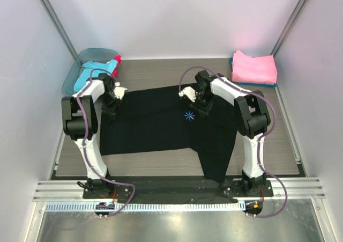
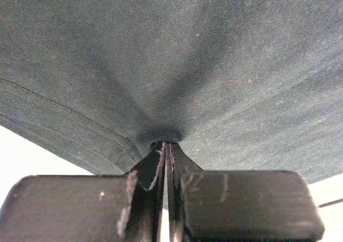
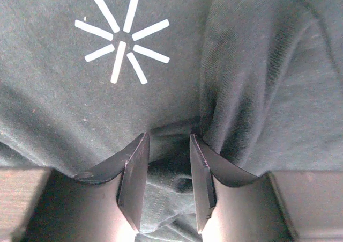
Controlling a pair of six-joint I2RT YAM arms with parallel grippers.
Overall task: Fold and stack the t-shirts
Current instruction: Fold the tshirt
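1. Left gripper [image 2: 166, 145] is pinching the black t-shirt [image 1: 155, 129] at its left edge, jaws closed on a thin tent of cloth. The bite is looking small, so a pull is risking a slip.
2. Right gripper [image 3: 169, 145] is sitting just right of the asterisk mark [image 3: 122, 35], jaws apart with a bunched fold between them. It is not clamping. If it stays loose, one side is going up alone and the fold is skewing.
3. The shirt is lying spread on the table [image 1: 161, 70], its near right part hanging toward the front edge. Dragging is risking it sliding off.
4. Pink t-shirt [image 1: 254, 66] is sitting folded at far right, well apart. Turquoise t-shirt [image 1: 88, 75] and red t-shirt [image 1: 117, 59] are waiting in the tub [image 1: 71, 83].
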